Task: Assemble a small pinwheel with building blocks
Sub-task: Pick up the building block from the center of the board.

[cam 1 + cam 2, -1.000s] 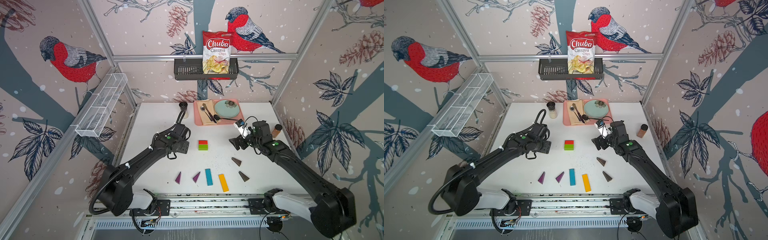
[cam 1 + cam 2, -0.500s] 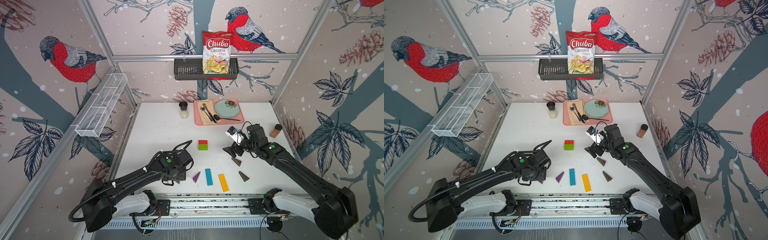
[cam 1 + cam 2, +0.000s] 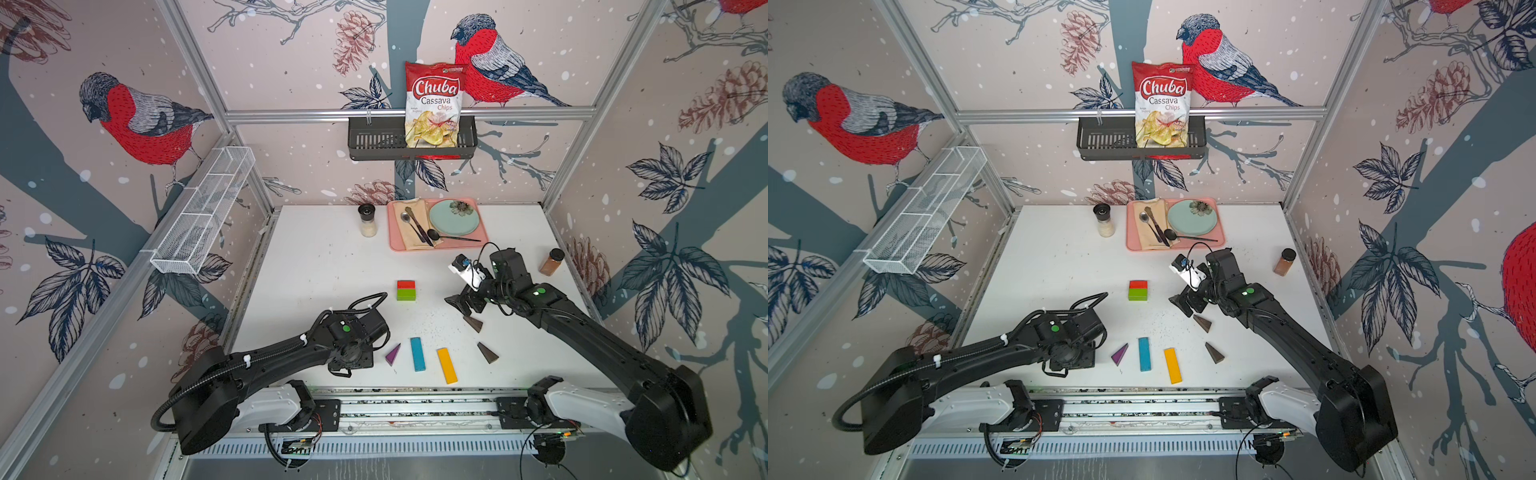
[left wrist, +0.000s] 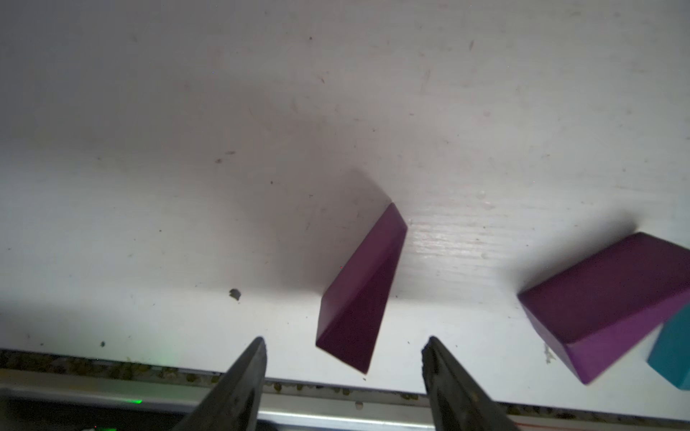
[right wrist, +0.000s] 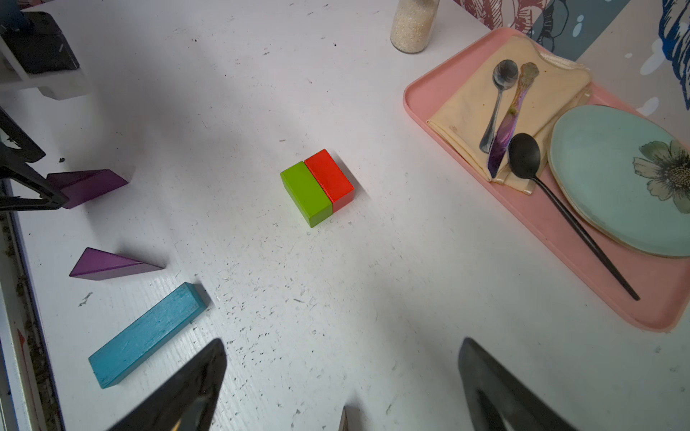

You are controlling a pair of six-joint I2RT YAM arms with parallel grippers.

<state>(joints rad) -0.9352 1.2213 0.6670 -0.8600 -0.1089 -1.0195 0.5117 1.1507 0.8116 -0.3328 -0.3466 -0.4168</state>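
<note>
Your left gripper [image 4: 345, 340], jaws apart, is straddling a purple wedge [image 4: 362, 283] lying skewed by the front edge of the table [image 4: 149, 224]; closing off-centre risks pivoting it overboard. Your right gripper [image 5: 341, 341] is hovering spread near a brown wedge [image 3: 473, 323]; the red-green hub [image 3: 406, 289] is sitting mid-table.

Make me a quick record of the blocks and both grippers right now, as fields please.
hub: red brick and green brick, side by side, touching
stem parts: blue bar, yellow bar, lying apart
purple blades: inner purple wedge beside blue bar; outer purple wedge between left jaws
brown blades: far brown wedge, near brown wedge, loose
left gripper: open, flanking outer purple wedge
right gripper: open, empty, close to far brown wedge
progress: only hub joined
</note>
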